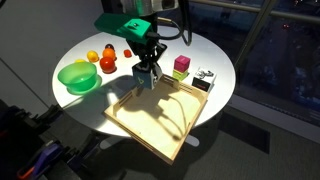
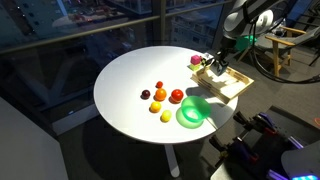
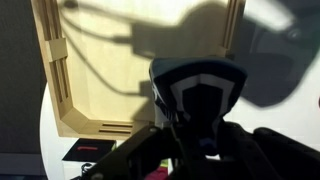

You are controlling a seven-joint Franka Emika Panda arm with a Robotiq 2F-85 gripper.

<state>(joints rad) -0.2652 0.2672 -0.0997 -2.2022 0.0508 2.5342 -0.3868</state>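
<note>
Working across from the left, the green bowl [image 1: 77, 76] sits near the table [image 2: 130, 75] edge with its mouth up. Just beside it is a loose cluster of small fruit pieces [image 1: 105, 58], orange and red. They stand apart from each other, so I judge I could get at each one without knocking its neighbour.

My hand [image 1: 147, 78] hangs pointing down over the far rim of the wooden tray [image 1: 125, 118], well above it. It does not touch. The wrist view shows the fingers closed on a dark object with white markings. The tray lies flat at the near edge of the table, and its floor shows nothing but shadows.

Right of the hand a pink block [image 1: 181, 62] rests on a green one, and a black-and-white box [image 1: 204, 78] lies just beside them, near the tray's corner.

The table is round, white and smooth, on a single pedestal. Dark window glass [image 1: 265, 40] runs behind it in both exterior views, and the floor is dim.
</note>
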